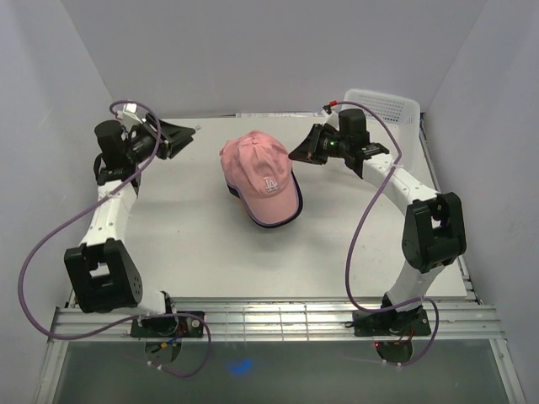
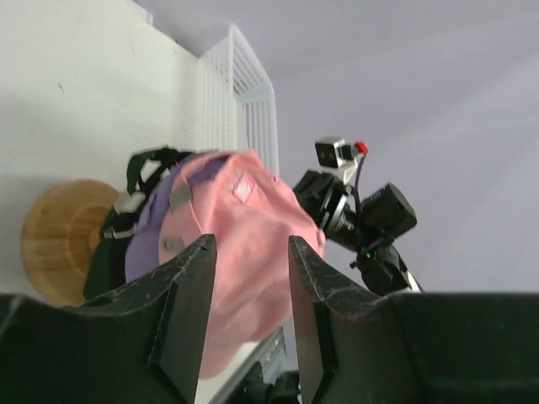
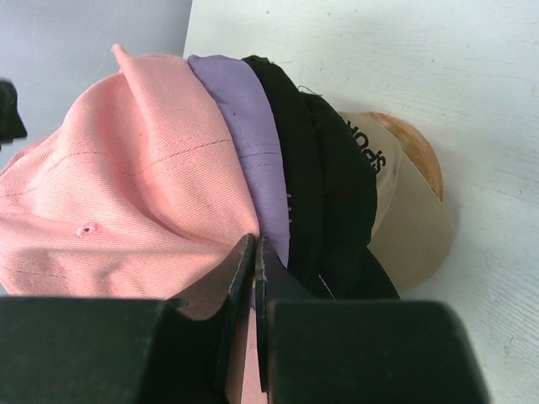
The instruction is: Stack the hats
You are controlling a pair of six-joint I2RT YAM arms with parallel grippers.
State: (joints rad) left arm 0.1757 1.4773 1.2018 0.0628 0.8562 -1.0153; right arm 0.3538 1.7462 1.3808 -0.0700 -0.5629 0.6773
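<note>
The hats sit in one stack at mid-table, with the pink cap (image 1: 257,172) on top. From the right wrist view the layers show: pink (image 3: 126,168), lavender (image 3: 244,126), dark caps (image 3: 337,185), then a tan cap (image 3: 413,227) at the bottom. My left gripper (image 1: 187,135) hovers left of the stack, apart from it, open and empty, and points at the pink cap (image 2: 244,219). My right gripper (image 1: 295,156) is close to the stack's right side. Its jaws (image 3: 254,240) are shut on the edge of the pink cap.
A wooden stand (image 3: 421,143) peeks out under the stack and also shows in the left wrist view (image 2: 63,236). A white mesh basket (image 1: 387,105) stands at the back right corner. Walls enclose the table on three sides.
</note>
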